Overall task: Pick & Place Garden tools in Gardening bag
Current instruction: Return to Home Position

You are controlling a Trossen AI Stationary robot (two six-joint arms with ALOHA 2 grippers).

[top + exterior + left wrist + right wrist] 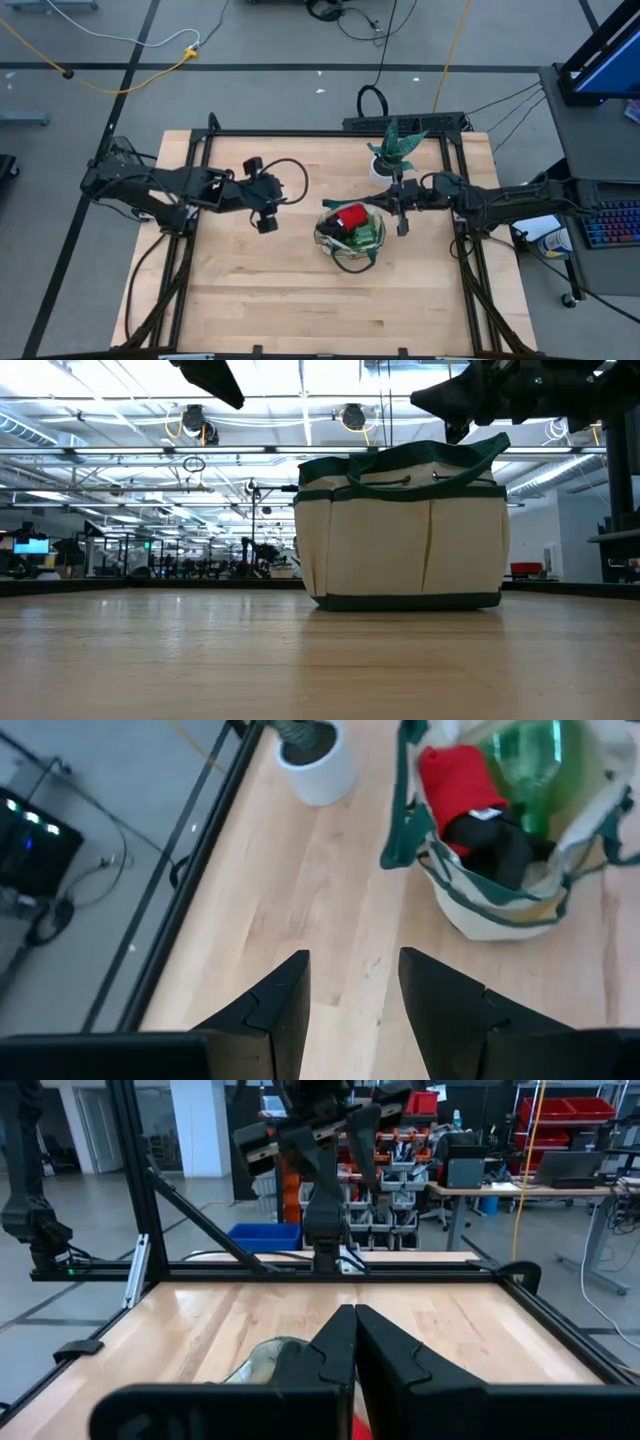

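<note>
Gardening bag [400,550] upright near the middle of the worktop [250,290], with red gloves [351,216] and green spray bottle [535,765] inside. Left pincer [352,965], fingers parted and holding nothing, hangs apart from the bag on the left arm's side. Right pincer [355,1312], fingers pressed together and empty, hangs just beside the bag, near the potted plant [395,150].

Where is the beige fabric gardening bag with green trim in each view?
High view: bag at table centre.
Low view: bag right of centre, upright.
Left wrist view: bag upper right, contents showing.
Right wrist view: likely its pale edge beside shut right pincer.
Landmark: white round plant pot, high and left wrist views.
</note>
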